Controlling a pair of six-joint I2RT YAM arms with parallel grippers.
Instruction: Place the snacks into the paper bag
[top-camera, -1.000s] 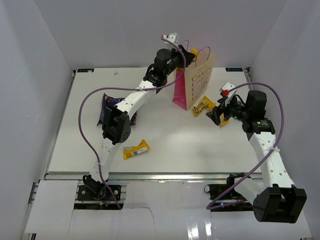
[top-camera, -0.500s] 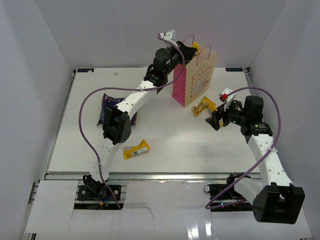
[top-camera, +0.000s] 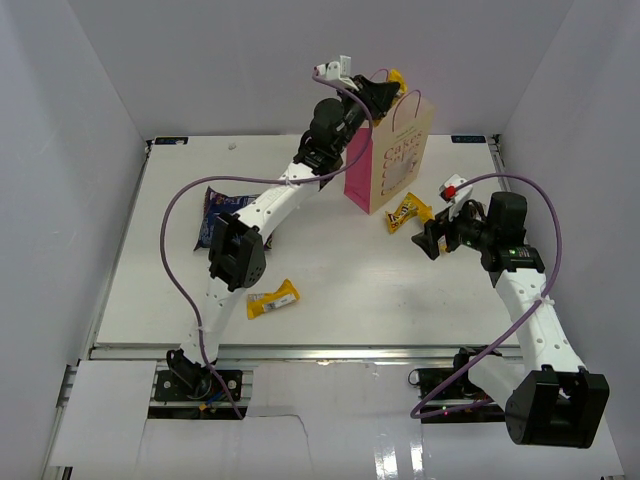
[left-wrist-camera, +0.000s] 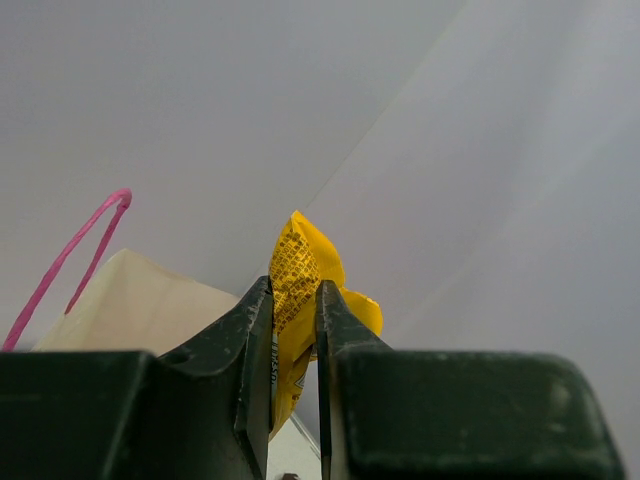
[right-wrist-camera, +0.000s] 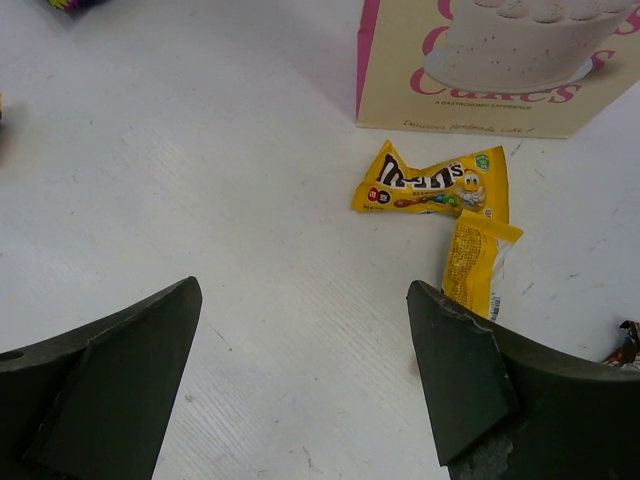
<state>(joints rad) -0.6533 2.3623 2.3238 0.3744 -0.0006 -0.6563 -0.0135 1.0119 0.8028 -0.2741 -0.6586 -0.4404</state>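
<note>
The paper bag (top-camera: 392, 160) stands upright at the back of the table, with a pink side panel and pink lettering. My left gripper (top-camera: 385, 85) is raised above the bag's top edge and is shut on a yellow wrapped bar (left-wrist-camera: 292, 290); the bag's cream top (left-wrist-camera: 140, 300) and a pink handle (left-wrist-camera: 70, 255) show below it. My right gripper (top-camera: 432, 240) is open and empty, well above the table. Two yellow packets (right-wrist-camera: 432, 180) (right-wrist-camera: 473, 262) lie in front of the bag (right-wrist-camera: 500, 70). Another yellow bar (top-camera: 273, 299) lies near the front. The blue-purple chip bag (top-camera: 222, 215) lies at the left.
A dark wrapper corner (right-wrist-camera: 628, 345) shows at the right edge of the right wrist view. White walls enclose the table on three sides. The left arm's purple cable (top-camera: 175, 230) loops over the left half of the table.
My left gripper has risen with the yellow bar, from beside the bag's opening to above its top edge. My right gripper has come down slightly.
</note>
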